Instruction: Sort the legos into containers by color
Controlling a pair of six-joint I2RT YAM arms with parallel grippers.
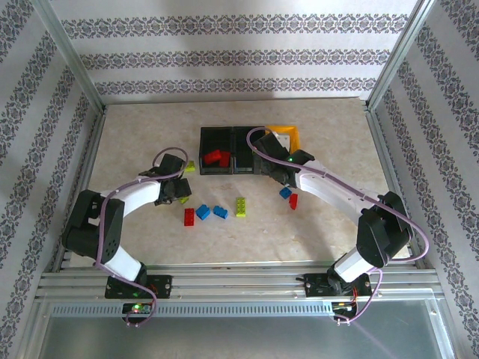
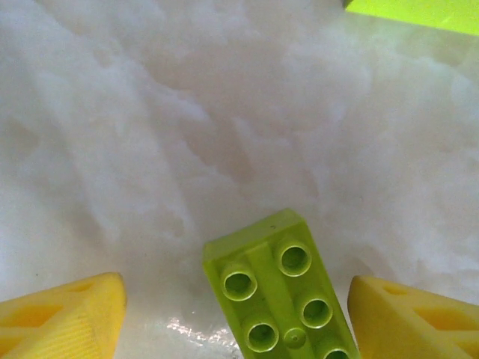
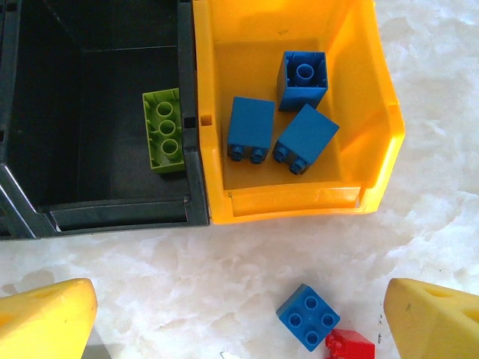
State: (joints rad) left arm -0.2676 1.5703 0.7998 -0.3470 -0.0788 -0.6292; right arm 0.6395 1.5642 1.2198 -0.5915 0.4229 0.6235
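Closest to the arms, four legos lie loose on the pale table (image 1: pixel 135 142): a red brick (image 1: pixel 189 216), a blue brick (image 1: pixel 203 212), a second blue brick (image 1: pixel 220 212) and a long green brick (image 1: pixel 241 206).

A little further in, the left gripper (image 1: pixel 177 188) hangs low over the table. Its yellow fingers (image 2: pixel 63 318) are apart. A lime brick (image 2: pixel 281 299) lies on the table between them, bumps up. There is a gap on each side of it, so the fingers do not touch it and grasp nothing. Another green brick (image 1: pixel 189 166) lies just past this gripper.

On the right side, a small blue brick (image 3: pixel 308 316) and a small red brick (image 3: pixel 348 346) sit right next to each other on the table. The right gripper (image 1: pixel 273 168) hovers above them, close to the bins. Its fingers (image 3: pixel 45 318) are spread wide, with nothing in them.

Furthest back stand the containers, joined in a row. The yellow bin (image 3: pixel 378 142) has three blue legos (image 3: pixel 251 127) in it. The middle black bin (image 3: pixel 90 213) has one green lego (image 3: pixel 163 133), right against the wall next to the yellow bin. The left black bin (image 1: pixel 208 142) holds red legos (image 1: pixel 217 157).
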